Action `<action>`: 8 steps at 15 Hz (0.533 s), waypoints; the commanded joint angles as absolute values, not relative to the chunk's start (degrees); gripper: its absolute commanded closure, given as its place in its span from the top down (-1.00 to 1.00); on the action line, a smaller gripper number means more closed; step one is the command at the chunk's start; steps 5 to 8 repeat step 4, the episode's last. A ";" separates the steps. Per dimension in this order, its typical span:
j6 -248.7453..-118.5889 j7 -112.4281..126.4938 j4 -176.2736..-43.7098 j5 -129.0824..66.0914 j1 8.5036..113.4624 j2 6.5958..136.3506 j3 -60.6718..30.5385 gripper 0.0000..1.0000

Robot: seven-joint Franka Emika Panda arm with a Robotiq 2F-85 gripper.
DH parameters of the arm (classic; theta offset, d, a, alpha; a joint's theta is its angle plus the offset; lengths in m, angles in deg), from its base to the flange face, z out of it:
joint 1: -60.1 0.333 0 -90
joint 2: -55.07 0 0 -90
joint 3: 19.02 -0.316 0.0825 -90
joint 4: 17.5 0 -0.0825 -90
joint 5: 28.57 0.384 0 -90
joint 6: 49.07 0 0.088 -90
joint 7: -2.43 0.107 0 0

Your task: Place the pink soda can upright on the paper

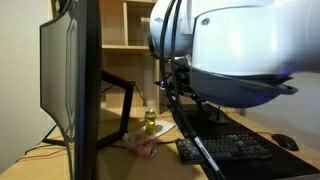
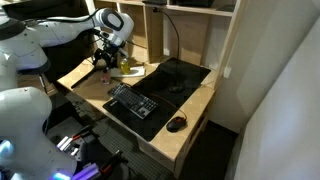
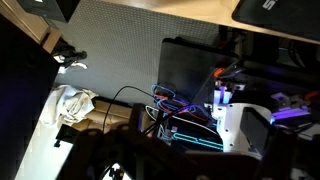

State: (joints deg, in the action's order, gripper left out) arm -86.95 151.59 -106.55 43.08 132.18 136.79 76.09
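Office corner with wooden shelving behind. A light wooden surface [image 2: 190,118] carries a black desk mat [image 2: 175,80], a keyboard [image 2: 133,103] and a mouse [image 2: 177,124]. A monitor [image 1: 70,80] fills the left of an exterior view.

The pink soda can [image 1: 143,147] sits low in the frame at the monitor's foot, just below the small yellow bottle [image 1: 150,121]. It reads wider than tall, so it is probably on its side or tilted, long axis roughly across the frame; too small to be sure. The paper [image 2: 131,72] is a pale sheet at the mat's upper-left edge. Whether the can rests on it is unclear.

The claw [image 1: 176,90] hangs above and to the right of the can, apart from it. The jaws are dark against the dark arm, but they are spread. The wrist view gives cables, dark gear, the floor, the desk's edge and a pale cloth, no can.

Judgement: the coming move turns on going down and left to the can and meeting it across its long axis. The bottle close by is the thing to avoid.
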 commanded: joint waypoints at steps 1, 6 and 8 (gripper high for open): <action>-86.79 151.59 -109.59 45.43 132.60 138.13 78.52 1.00; -86.93 151.59 -108.43 43.58 132.14 136.88 77.43 1.00; -86.93 151.59 -108.43 43.58 132.14 136.88 77.43 1.00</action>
